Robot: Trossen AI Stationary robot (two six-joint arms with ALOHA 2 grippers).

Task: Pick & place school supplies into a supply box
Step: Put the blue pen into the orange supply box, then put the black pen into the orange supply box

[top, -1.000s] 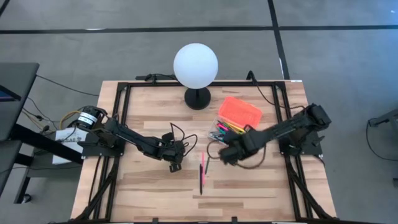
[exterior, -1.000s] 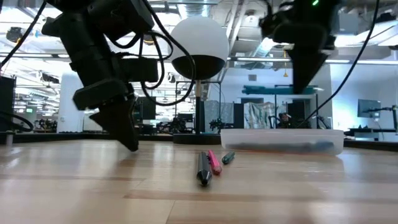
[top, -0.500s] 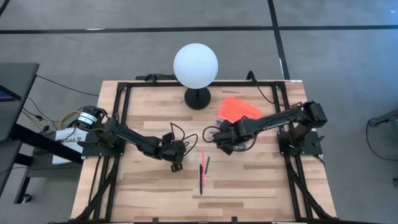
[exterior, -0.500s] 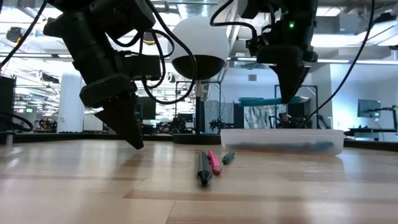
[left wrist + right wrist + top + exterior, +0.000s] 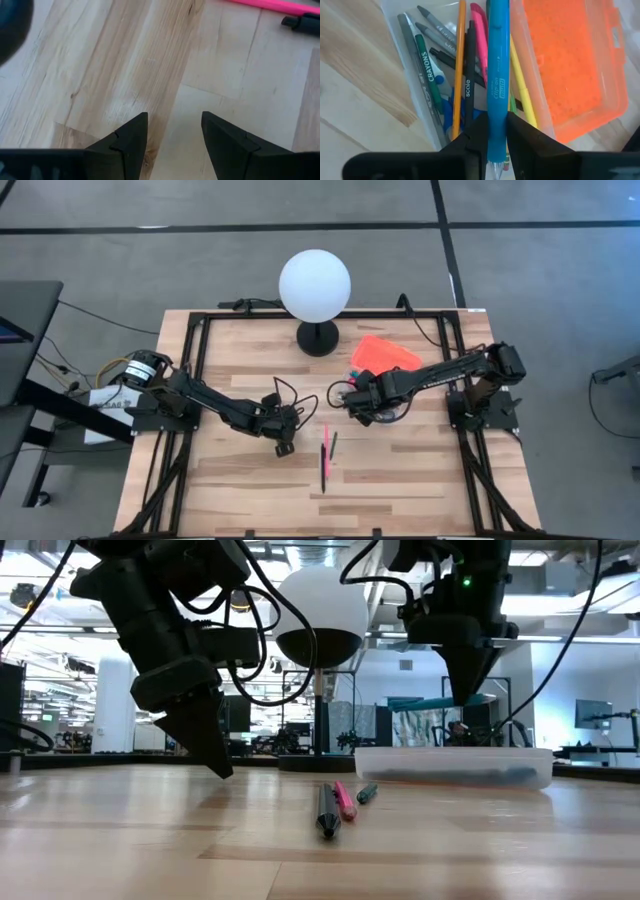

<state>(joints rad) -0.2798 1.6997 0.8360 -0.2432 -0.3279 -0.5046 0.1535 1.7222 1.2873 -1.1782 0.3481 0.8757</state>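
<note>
The right pincer [image 5: 496,132] had swung over the clear plastic supply box [image 5: 410,65] with its bright orange lid [image 5: 570,65], fingers narrow around a light-blue marker [image 5: 498,70], perhaps already loosening. Inside lay grey, green, orange, pink and yellow pens. The left pincer [image 5: 172,137] hovered wide above the wooden tabletop [image 5: 240,480] near the loose pink pen [image 5: 325,450].

Supply box [image 5: 405,45]: clear plastic, open, orange lid [image 5: 570,60] folded alongside; right half of the table, near the lamp base. Contents: grey, black, orange, pink, yellow and green pens lying lengthwise. Blue marker [image 5: 497,75]: above the box, between dark fingers. Loose on the table centre: black pen [image 5: 326,812], pink pen [image 5: 344,800], small dark marker [image 5: 366,794], side by side.
</note>
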